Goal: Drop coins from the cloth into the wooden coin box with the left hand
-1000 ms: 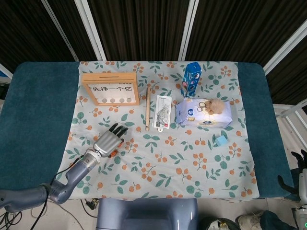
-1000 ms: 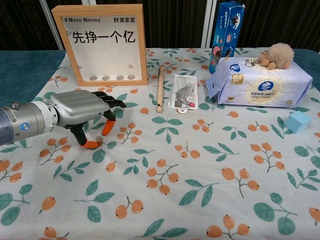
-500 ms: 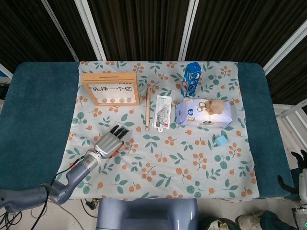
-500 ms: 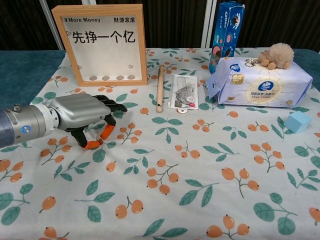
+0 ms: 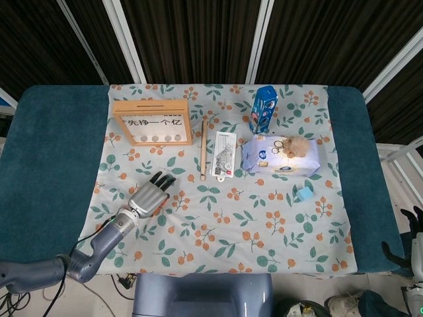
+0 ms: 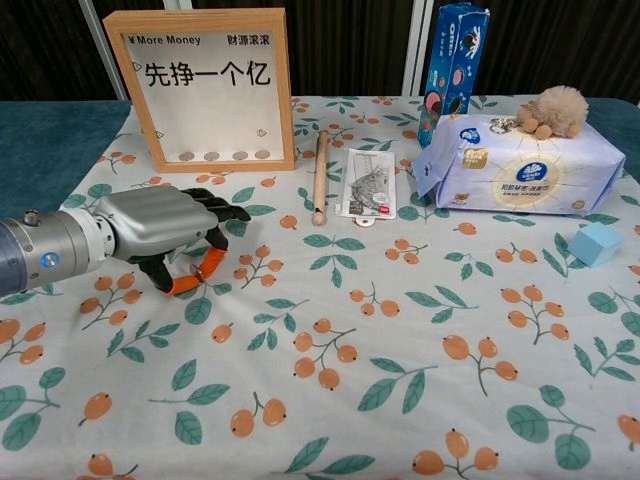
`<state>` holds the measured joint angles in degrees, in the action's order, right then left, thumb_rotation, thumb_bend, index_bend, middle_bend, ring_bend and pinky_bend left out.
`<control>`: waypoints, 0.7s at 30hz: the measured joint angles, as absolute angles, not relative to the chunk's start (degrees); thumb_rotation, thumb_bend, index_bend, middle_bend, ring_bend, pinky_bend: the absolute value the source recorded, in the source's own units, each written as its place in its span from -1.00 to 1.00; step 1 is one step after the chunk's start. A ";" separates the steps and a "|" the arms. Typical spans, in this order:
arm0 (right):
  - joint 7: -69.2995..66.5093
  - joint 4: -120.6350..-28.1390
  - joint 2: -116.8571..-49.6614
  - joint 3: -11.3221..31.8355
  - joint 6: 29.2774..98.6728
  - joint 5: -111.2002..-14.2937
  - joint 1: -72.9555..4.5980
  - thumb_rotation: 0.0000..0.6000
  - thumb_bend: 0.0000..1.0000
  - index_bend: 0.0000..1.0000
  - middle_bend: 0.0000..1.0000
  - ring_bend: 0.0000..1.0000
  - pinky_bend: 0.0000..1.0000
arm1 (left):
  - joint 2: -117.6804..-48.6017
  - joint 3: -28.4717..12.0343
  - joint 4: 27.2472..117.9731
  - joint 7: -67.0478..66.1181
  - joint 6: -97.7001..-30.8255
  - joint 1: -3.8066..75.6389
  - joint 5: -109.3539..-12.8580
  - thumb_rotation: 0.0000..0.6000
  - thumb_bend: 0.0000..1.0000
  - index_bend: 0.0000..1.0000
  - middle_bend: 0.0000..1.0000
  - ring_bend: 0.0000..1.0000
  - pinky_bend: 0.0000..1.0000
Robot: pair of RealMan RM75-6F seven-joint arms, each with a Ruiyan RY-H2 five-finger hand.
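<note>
Left hand crouches palm-down on the floral cloth, its orange-tipped fingers curled in as though pinching at the fabric; a small coin is caught between them, as the chest view shows. Judging by this, the pick-up is the step in hand, with nothing yet lifted. To do it well, the fingertips should close flat on the coin's rim without bunching the cloth, then the hand should rise straight before swinging toward the box.

Standing upright just beyond the hand at the cloth's far left, the wooden box shows a row of coins lying along the bottom behind its clear front. Its slot runs along the top edge, so the coin must arrive on edge and in line with it.

The packet's hang tab lies on the cloth, well apart from the hand. Right hand hangs off the desk edge, holding nothing that can be seen.
</note>
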<state>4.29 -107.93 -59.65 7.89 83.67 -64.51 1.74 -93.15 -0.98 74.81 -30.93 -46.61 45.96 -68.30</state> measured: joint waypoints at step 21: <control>3.96 -108.11 -59.53 7.87 83.55 -64.43 1.76 1.00 -0.26 -0.65 -0.91 -1.00 -1.00 | -92.62 -2.53 76.16 -29.36 -46.67 46.21 -66.69 1.00 0.01 0.30 -0.84 -1.00 -1.00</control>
<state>3.96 -108.11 -59.53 7.87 83.55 -64.43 1.76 -92.62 -2.53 76.16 -29.36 -46.67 46.21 -66.69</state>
